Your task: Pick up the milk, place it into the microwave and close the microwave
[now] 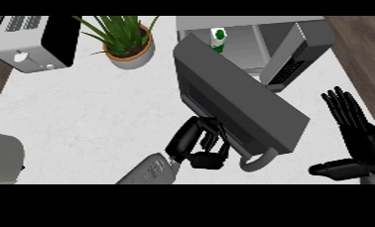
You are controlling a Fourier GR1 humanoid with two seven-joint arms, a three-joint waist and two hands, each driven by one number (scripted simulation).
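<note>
A white marbled counter [88, 107] carries a potted plant [126, 40] and a toaster [33, 42] along its back edge, with dark wood floor at the far right. The milk [218, 39], a small white carton with a green label, stands upright inside the microwave [293, 47], whose dark door [234, 102] hangs open towards the front. The left hand [196, 144] curls its fingers against the door's lower edge, while the right hand [350, 122] rests at the right edge, fingers straight and spread, holding nothing.
</note>
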